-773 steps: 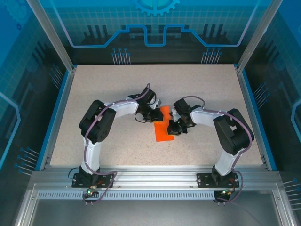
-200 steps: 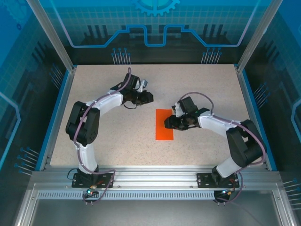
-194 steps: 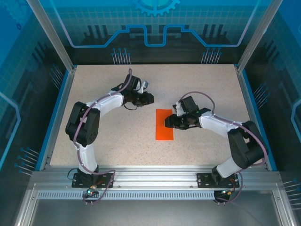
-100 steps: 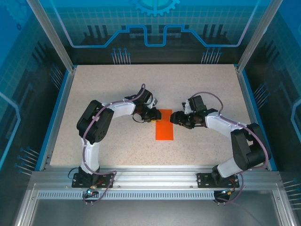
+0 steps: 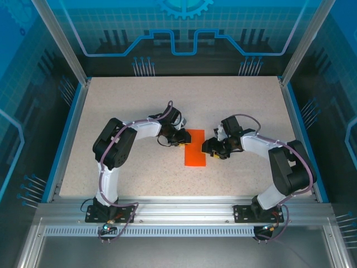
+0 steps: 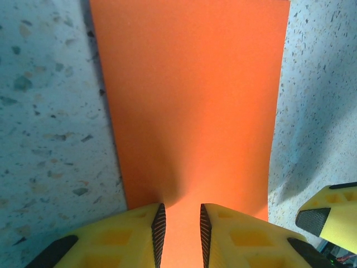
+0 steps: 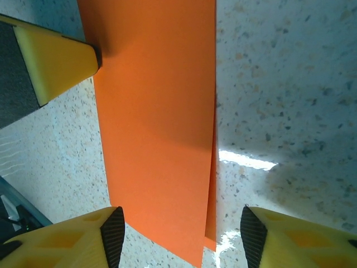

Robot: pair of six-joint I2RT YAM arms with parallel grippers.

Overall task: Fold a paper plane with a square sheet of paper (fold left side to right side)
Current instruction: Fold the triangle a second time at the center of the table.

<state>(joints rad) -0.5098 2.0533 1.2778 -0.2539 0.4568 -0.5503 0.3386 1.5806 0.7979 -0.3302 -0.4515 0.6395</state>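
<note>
The square sheet of paper (image 5: 195, 153) lies on the table folded in half, a narrow bright orange strip with its two layers slightly offset along the right edge (image 7: 156, 111). My left gripper (image 5: 184, 138) sits on the strip's far left corner. Its yellow fingers stand a narrow gap apart over the paper (image 6: 179, 231), with nothing gripped between them. My right gripper (image 5: 210, 149) is at the strip's right edge, its jaws wide open and straddling one end of the sheet (image 7: 182, 237). No paper plane is in view.
The speckled table (image 5: 122, 167) has blue rails on the left and right and a metal frame at the near edge. Both arms reach in towards the middle. A left fingertip (image 7: 56, 64) and a right fingertip (image 6: 329, 215) come close together over the paper.
My left arm swung from the far left of the table to the paper's far left corner. My right gripper shifted along the paper's right edge.
</note>
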